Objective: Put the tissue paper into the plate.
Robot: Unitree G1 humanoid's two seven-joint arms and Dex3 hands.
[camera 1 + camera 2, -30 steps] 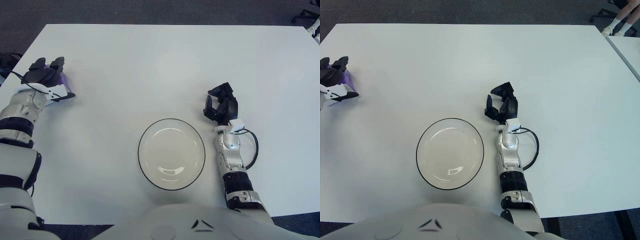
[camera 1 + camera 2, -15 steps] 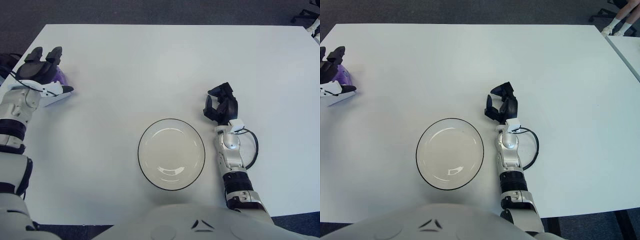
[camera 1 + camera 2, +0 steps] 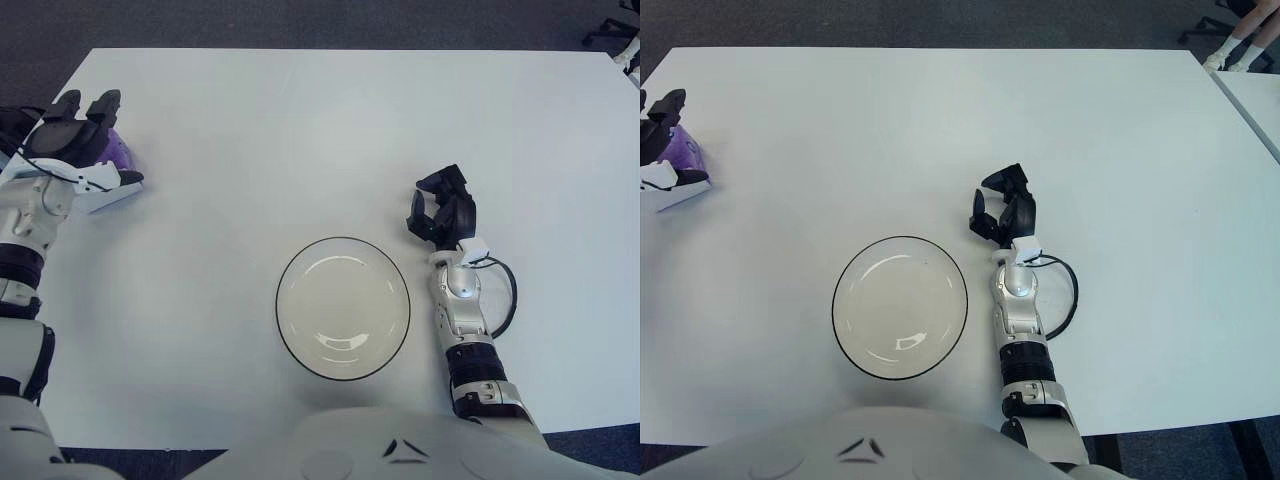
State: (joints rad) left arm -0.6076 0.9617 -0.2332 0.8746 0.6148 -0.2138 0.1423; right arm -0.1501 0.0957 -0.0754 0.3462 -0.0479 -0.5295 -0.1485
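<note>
Tissue paper (image 3: 112, 152) under left robot hand (image 3: 72, 132), fingers spread wide, poised for grasping. Plate (image 3: 343, 308) mid-worktop (image 3: 300, 130), awaiting delivery. Right robot hand (image 3: 443, 215) beside plate's right, loosely curled, empty.

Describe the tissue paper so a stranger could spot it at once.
Start at the white table and go to its far-left edge, well away from the black-rimmed plate in the middle. There the left hand hovers over the tissue paper, the only purple thing on the table.
</note>
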